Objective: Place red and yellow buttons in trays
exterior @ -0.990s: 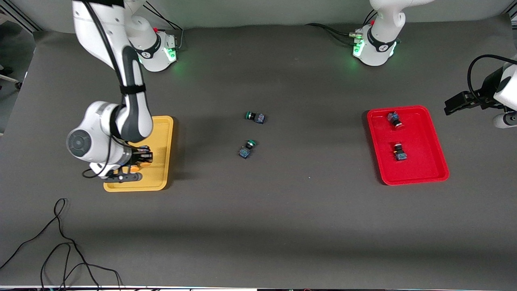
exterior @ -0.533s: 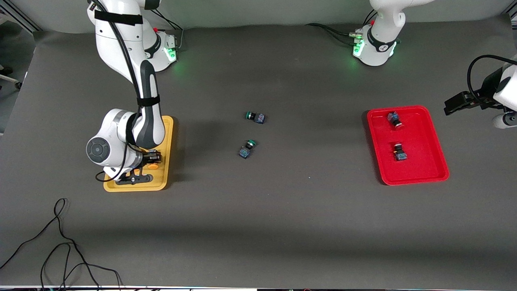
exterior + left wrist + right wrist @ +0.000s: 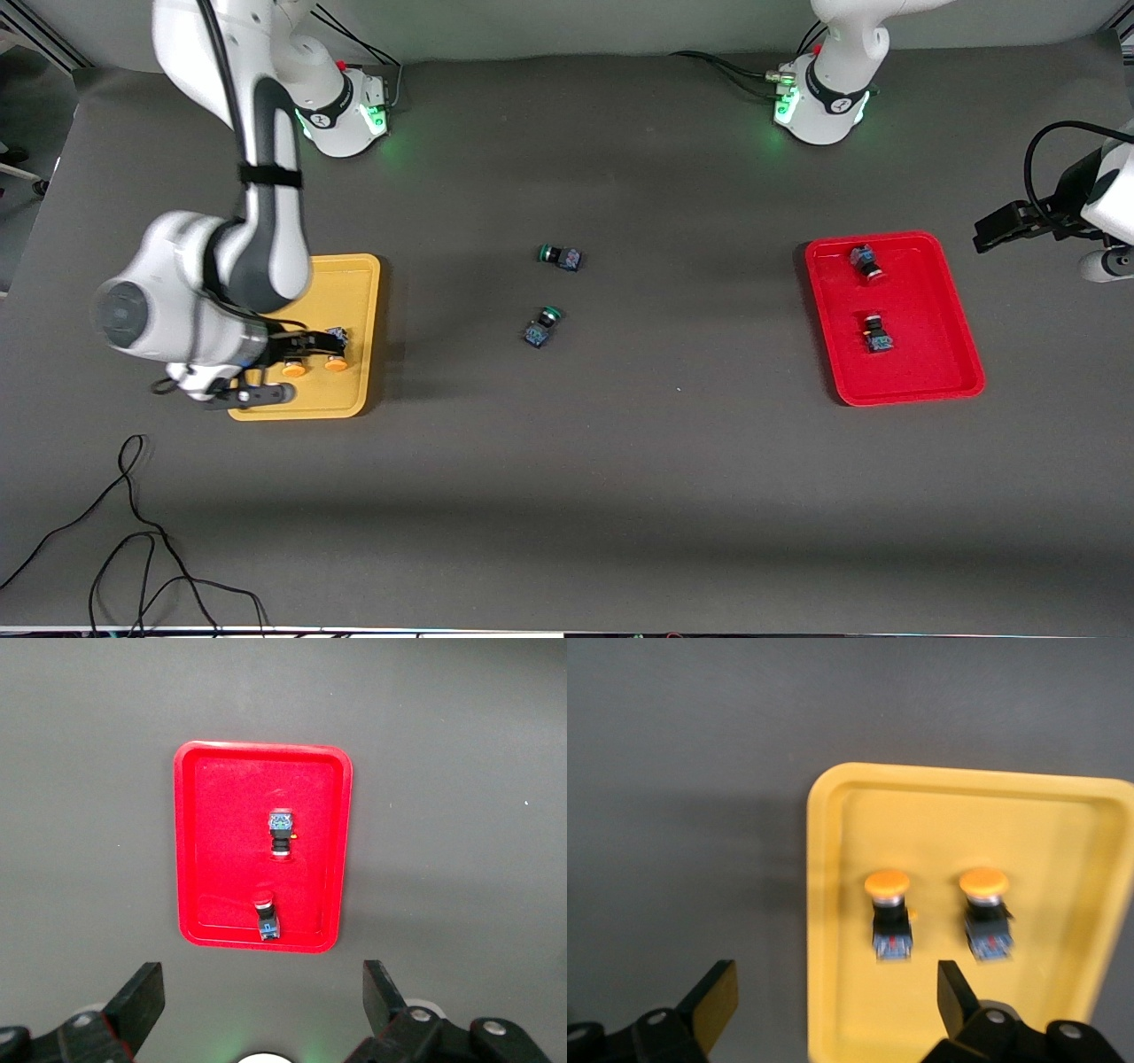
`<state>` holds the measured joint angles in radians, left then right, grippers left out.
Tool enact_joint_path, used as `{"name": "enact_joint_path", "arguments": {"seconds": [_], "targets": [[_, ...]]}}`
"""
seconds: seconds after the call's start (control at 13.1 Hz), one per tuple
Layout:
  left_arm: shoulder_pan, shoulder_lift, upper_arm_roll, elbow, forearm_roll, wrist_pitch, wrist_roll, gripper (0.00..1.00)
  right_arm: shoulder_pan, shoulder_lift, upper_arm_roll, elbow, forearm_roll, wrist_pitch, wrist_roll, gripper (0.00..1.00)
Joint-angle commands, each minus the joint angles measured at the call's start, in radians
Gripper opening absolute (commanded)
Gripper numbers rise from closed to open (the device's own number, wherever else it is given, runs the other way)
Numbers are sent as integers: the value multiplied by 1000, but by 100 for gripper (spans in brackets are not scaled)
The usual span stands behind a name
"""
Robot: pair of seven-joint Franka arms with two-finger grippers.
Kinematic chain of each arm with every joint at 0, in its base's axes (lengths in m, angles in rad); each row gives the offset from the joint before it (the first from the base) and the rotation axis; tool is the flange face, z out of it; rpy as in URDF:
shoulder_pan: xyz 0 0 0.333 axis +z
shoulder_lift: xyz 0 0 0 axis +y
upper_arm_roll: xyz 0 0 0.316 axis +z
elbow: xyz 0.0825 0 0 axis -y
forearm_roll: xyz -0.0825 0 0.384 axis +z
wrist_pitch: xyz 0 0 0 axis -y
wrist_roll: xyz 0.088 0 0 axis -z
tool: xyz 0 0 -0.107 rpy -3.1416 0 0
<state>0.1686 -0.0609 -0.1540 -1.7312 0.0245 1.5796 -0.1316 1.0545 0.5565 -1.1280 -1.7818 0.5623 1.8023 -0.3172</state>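
Note:
Two yellow buttons [image 3: 294, 369] [image 3: 335, 362] lie side by side in the yellow tray [image 3: 345, 292]. They also show in the right wrist view [image 3: 889, 904] [image 3: 985, 904], inside the tray [image 3: 1063, 842]. My right gripper [image 3: 279, 367] [image 3: 833, 992] is open and empty above the tray's end rim, clear of both. Two red buttons [image 3: 868, 263] [image 3: 877, 335] lie in the red tray [image 3: 930, 390]. My left arm [image 3: 1103, 204] waits high beside that tray. Its gripper [image 3: 261, 983] is open and empty, with the red tray [image 3: 190, 842] and its buttons [image 3: 281, 833] [image 3: 266, 914] below.
Two green-capped buttons [image 3: 560, 256] [image 3: 542, 324] lie on the dark mat in the middle of the table. A loose black cable [image 3: 133, 549] curls near the front corner at the right arm's end.
My right gripper has lifted and drawn back from the yellow tray toward the right arm's end of the table. Both yellow buttons now show uncovered. The left arm has not moved.

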Motion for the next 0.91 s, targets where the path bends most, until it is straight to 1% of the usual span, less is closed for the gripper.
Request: {"name": "enact_joint_path", "arguments": {"seconds": [0.0,0.23,0.3,0.38,0.46,0.53,0.61,0.69,0.84], "targets": [[3,-5,-1,1,-8,-15,20,100,15,-7,-59,137,-41,-142,44,100],[3,-5,-1,1,-8,-15,20,100,18,-7,-99,240,-44,-216,78,100],[3,-5,-1,1,-8,-16,20,100,19,-22,-98,269,-65,-239,125,100],[3,-5,-1,1,-8,-16,20,100,18,-56,-87,283,-105,-250,168,100],[3,-5,-1,1,-8,-16,20,100,7,-103,-44,285,-140,-250,222,100],[2,-5,-1,1,-8,-16,20,100,-20,-156,18,283,-186,-250,274,100],[2,-5,-1,1,-8,-16,20,100,-66,-200,90,283,-252,-248,321,100],[3,-5,-1,-1,-8,-16,20,100,-120,-254,181,279,-312,-242,363,100],[2,-5,-1,-2,-8,-18,20,100,-245,-328,333,268,-399,-239,400,100]]}}
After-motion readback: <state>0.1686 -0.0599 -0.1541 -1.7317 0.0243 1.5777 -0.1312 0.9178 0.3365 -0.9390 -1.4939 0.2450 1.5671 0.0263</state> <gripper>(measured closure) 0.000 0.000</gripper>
